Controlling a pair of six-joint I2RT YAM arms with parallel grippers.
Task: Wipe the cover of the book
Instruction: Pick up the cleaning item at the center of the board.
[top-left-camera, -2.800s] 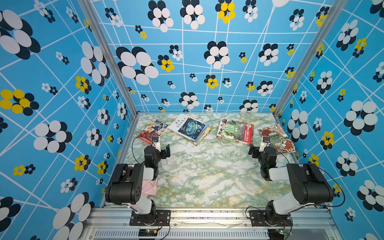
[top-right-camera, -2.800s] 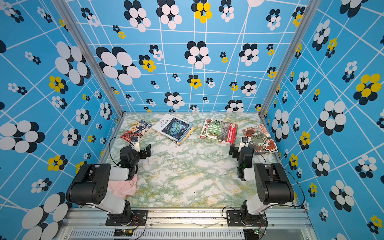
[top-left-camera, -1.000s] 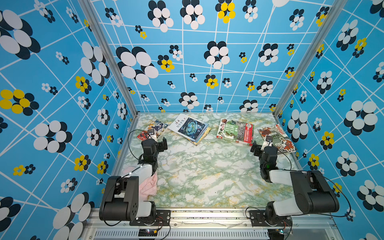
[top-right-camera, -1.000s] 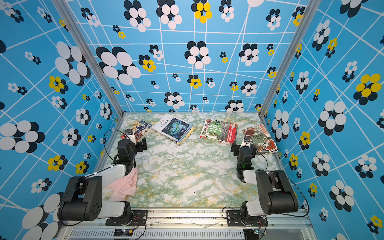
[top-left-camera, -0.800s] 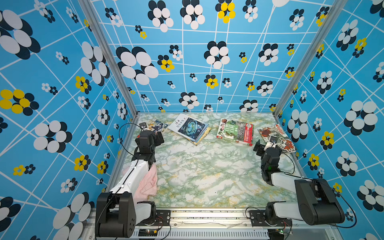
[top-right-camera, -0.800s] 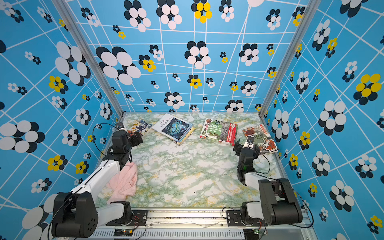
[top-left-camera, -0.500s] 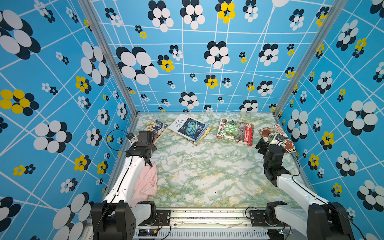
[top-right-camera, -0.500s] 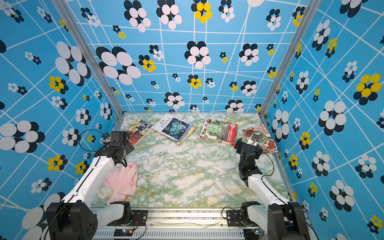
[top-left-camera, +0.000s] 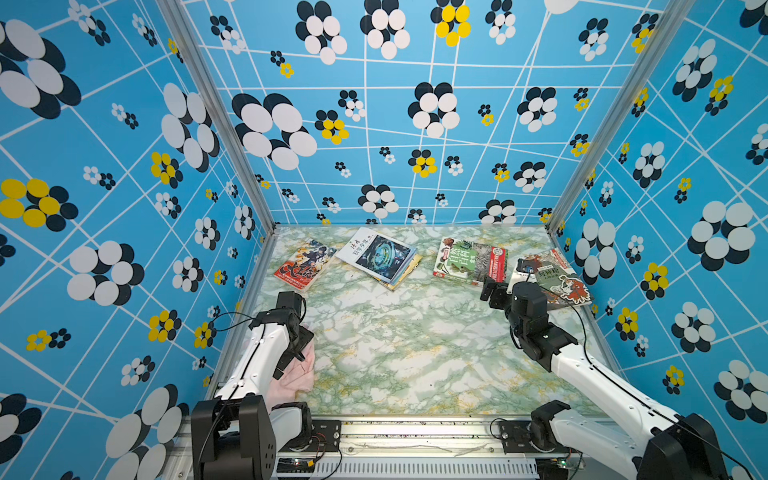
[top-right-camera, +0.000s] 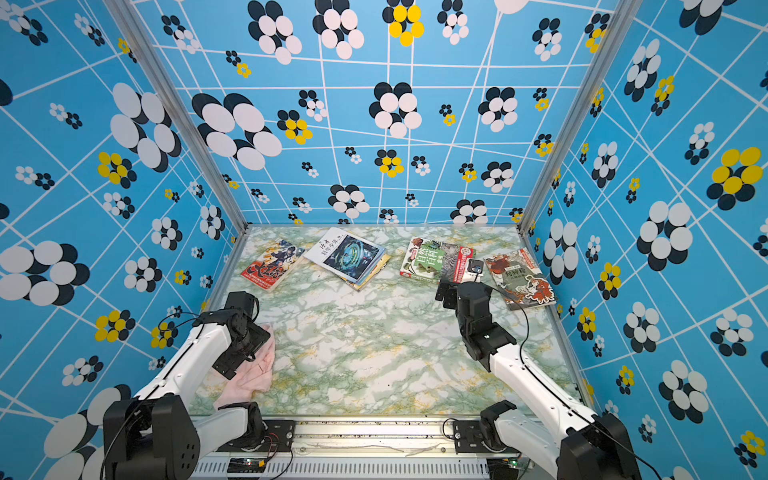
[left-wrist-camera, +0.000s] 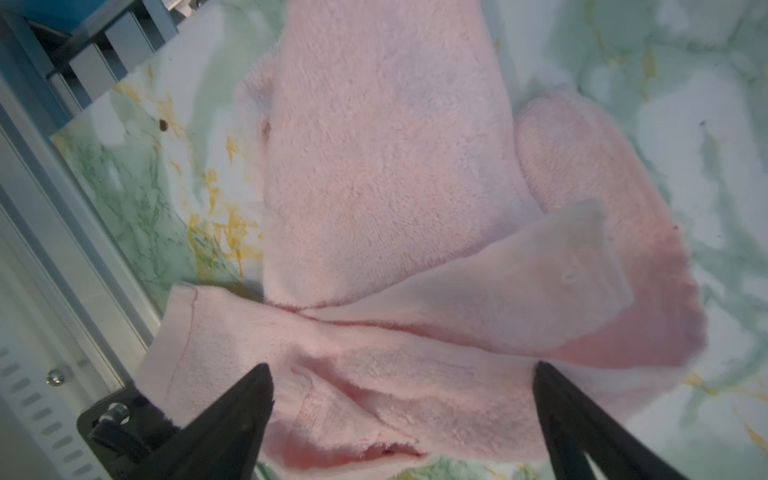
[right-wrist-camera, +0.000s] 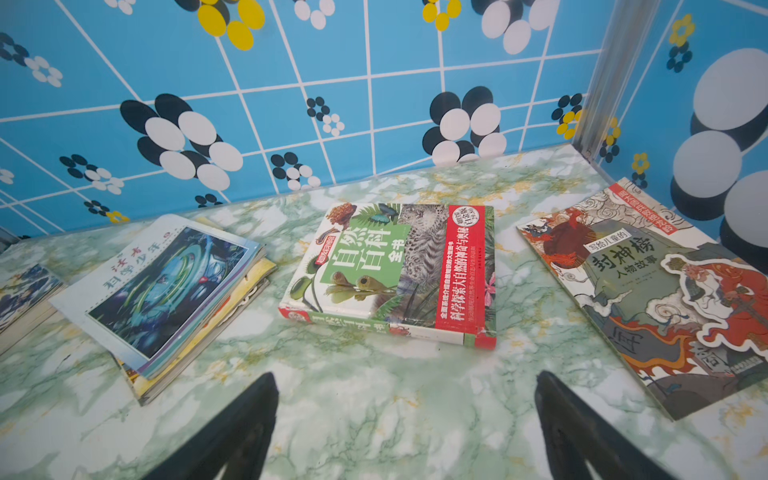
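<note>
Left gripper points down, right gripper forward, jaws apart.

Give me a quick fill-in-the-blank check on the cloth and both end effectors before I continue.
1. The left end effector is over the ____ cloth.
2. Its jaws stand ____.
3. The right end effector holds ____.
Missing words: pink; open; nothing.

- Pink cloth: soft, fluffy fleece, matt.
- Worktop: smooth, glossy marble-look surface.
- Green book: glossy paper cover.
- Front rail: bare brushed metal.
- Left arm: smooth white and black plastic.
</note>
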